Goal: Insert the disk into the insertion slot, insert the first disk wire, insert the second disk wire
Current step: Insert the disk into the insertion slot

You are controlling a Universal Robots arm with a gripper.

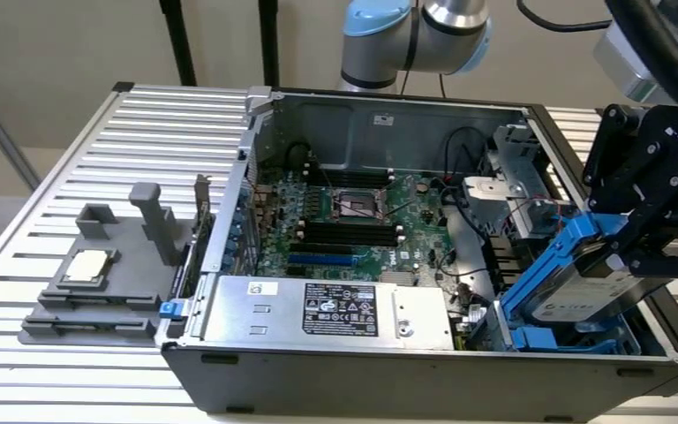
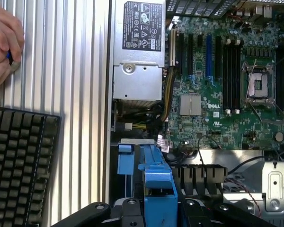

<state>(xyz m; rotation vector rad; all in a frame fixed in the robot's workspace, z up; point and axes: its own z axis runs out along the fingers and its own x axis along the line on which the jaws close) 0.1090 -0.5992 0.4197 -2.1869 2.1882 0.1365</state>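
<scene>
Pinching the disk [image 1: 577,287] by its blue frame with the gripper [image 1: 629,256]; tilted, probably to line its lower end up with the insertion slot [image 1: 551,340], exterior view's near right

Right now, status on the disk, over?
Gripper shut on the disk. Disk tilted at the insertion slot, not seated flat. Wires beside the slot; a person's hand outside the case, by a keyboard.

- Arm [image 1: 416,31]: joints are showing silver-grey tubular housings with light-blue end caps.
- Gripper [image 1: 613,243]: black angular body is carrying white "ROBOTIQ" lettering.
- Thick black cables [image 1: 651,40] are running above the gripper body.
- Fingers [image 2: 98,210]: black links are showing round silver pivot screws.
</scene>
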